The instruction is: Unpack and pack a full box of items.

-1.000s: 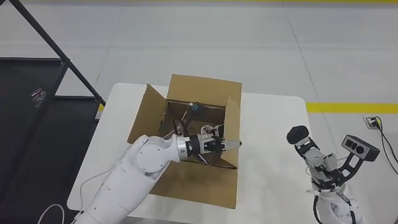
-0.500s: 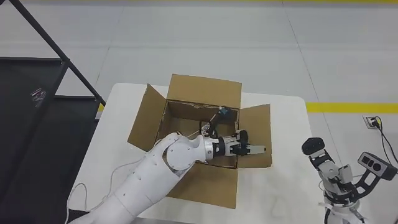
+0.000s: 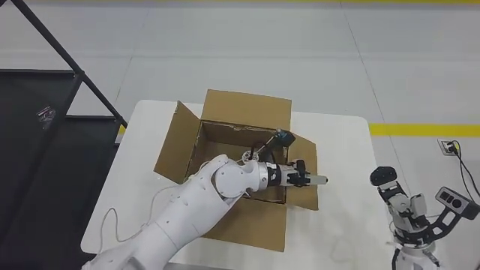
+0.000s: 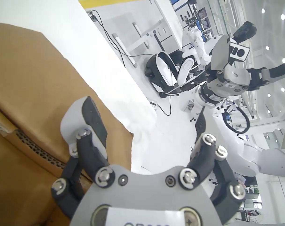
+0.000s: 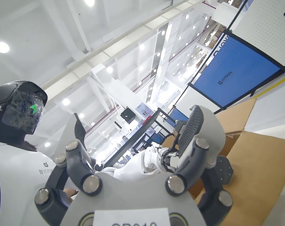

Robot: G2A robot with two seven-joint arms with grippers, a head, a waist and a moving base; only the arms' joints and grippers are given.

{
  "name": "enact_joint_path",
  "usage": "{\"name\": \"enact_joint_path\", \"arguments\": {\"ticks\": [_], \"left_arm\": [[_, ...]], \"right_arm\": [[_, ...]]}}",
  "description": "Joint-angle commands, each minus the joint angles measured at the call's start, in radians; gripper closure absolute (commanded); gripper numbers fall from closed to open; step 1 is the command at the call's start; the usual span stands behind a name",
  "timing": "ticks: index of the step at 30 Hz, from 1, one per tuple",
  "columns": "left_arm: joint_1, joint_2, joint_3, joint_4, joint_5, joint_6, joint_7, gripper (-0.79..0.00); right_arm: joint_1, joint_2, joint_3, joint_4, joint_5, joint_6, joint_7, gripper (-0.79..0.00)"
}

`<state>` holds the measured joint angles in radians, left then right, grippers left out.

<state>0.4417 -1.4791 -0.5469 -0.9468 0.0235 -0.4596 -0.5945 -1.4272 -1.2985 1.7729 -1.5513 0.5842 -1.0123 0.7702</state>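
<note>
Brown corrugated cardboard box point(image 3: 247, 106) stands in the middle of the smooth white table point(image 3: 341, 146). Its four flaps are turned out, and its dim inside holds small items I cannot make out. The left gripper point(image 3: 315, 181) reaches across the box from the left and lies over the right flap point(image 3: 306, 157), which leans outward to the right rather than lying flat. Seen from the left wrist, the pincer is spread wide and holds nothing. One finger pad point(image 4: 93, 118) sits over the flap's brown face, though I cannot tell whether it touches. The right gripper point(image 5: 135, 130) is likewise wide apart and empty, held up off the table's right side toward the near end, apart from the box.

The step in hand looks like pressing that flap down and out so the opening is free for unpacking. To do it well, the pad should bear flat on the board close to the free edge, where leverage is best. The push should go down and rightward about the fold line, not sideways, since a light box would likely slide on the slick tabletop. Board of this kind tends to spring back, so it is worth pressing past the resting angle.

The flap is a matte, stiff sheet with a fluted edge point(image 4: 31, 142) that shows its wavy core, and its corner is slightly ragged. The gripper's pads are black ribbed rubber point(image 5: 188, 130) set in pale grey rounded shells.
</note>
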Motion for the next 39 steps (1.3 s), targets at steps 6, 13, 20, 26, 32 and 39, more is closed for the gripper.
{"name": "enact_joint_path", "arguments": {"ticks": [6,13,20,26,32,39], "left_arm": [[0.01,0.006,-0.052,-0.028,0.001,-0.057,0.0,-0.785],[0.096,0.095,-0.255,-0.242,0.045,-0.074,-0.076,-0.785],[0.437,0.227,-0.703,-0.716,0.084,-0.024,-0.171,-0.785],[0.742,0.279,-1.053,-0.95,0.008,-0.047,-0.187,-0.785],[0.971,0.296,-1.289,-0.975,-0.104,-0.132,-0.144,-0.785],[1.097,0.302,-1.366,-0.94,-0.219,-0.223,-0.15,-0.785]], "right_arm": [[0.0,0.0,0.0,0.0,0.0,0.0,0.0,-0.785],[0.028,-0.001,-0.004,-0.079,-0.225,0.065,-0.094,-0.785],[0.098,-0.011,-0.103,-0.248,-0.659,0.17,-0.161,-0.785],[0.255,-0.022,-0.293,-0.286,-1.071,0.393,-0.158,-0.785],[0.474,-0.054,-0.571,-0.106,-1.377,0.645,-0.109,-0.785],[0.647,-0.082,-0.726,0.082,-1.478,0.789,0.033,-0.785]]}}
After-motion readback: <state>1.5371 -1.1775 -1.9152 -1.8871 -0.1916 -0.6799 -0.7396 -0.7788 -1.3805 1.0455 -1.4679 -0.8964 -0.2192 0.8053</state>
